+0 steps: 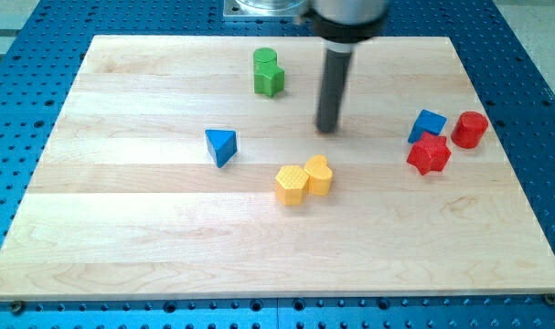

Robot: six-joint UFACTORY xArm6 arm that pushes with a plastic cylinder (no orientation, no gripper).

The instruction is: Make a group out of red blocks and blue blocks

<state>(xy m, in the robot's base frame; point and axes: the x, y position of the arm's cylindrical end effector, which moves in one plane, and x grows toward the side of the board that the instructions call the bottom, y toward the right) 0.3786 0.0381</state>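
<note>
A blue triangle block [221, 145] lies left of centre, alone. At the view's right a blue cube [428, 124], a red star-shaped block [429, 153] and a red cylinder [470, 130] sit close together. My tip [327, 129] is at the end of the dark rod near the upper middle of the board. It is well right of the blue triangle, well left of the red and blue cluster, and touches no block.
Two green blocks [268, 72] sit together near the view's top. Two yellow blocks [304, 180] sit side by side just below my tip. The wooden board [149, 247] lies on a blue perforated table [12, 183].
</note>
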